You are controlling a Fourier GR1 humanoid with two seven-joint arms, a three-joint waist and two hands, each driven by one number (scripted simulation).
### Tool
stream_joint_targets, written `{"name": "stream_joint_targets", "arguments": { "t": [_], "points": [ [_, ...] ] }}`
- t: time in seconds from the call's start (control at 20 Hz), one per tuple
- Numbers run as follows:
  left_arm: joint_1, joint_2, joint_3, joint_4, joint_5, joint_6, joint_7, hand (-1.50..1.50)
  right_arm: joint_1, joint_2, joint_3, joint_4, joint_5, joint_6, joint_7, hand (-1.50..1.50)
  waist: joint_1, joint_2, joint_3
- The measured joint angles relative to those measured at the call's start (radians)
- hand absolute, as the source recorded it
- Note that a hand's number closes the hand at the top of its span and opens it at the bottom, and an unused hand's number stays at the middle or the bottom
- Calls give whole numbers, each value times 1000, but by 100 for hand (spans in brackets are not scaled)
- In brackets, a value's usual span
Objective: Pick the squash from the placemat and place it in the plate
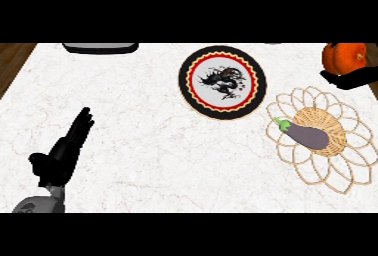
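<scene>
The right hand already holds the orange pumpkin; the purple vegetable [308, 135] lies on the placemat [347, 175], the plate [193, 95] bare. The left hand [63, 150] rests, fingers straight, empty.

**Q:** how's the light over there?

**Me:** bright and even all over my counter [162, 145], no glare. Hardly any shadows, not even under my left hand [65, 150]. Plate [222, 82] looks stretched taller than wide.

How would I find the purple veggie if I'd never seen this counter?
Look at the counter's right side for the woven placemat. The vegetable lies on its middle. It is dark purple with a green stem, unlike the orange pumpkin behind.
</scene>
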State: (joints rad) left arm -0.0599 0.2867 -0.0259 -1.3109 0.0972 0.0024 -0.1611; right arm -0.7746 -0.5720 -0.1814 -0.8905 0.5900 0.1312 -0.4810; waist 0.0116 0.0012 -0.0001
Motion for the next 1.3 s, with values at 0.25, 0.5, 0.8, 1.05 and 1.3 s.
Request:
{"name": "stream_joint_targets", "arguments": {
  "t": [0.25,0.5,0.8,1.05,1.3],
  "points": [
    [-16,-9,7,-23,-7,11,40,0,-78,100,63,35,41,-4,68,150,2,0,0],
    [-30,-11,22,-9,-10,-5,39,0,-132,197,97,73,63,-28,113,150,2,1,0],
    [-27,-32,16,-6,-31,-3,38,0,-181,323,138,169,116,-115,146,150,5,2,0],
    [-15,-25,24,-26,-24,-26,32,0,-213,411,93,284,100,-220,167,-150,17,7,0],
    [-8,-25,26,-56,-28,-29,56,0,-279,465,48,410,92,-305,230,-150,22,8,1]
  ]
}}
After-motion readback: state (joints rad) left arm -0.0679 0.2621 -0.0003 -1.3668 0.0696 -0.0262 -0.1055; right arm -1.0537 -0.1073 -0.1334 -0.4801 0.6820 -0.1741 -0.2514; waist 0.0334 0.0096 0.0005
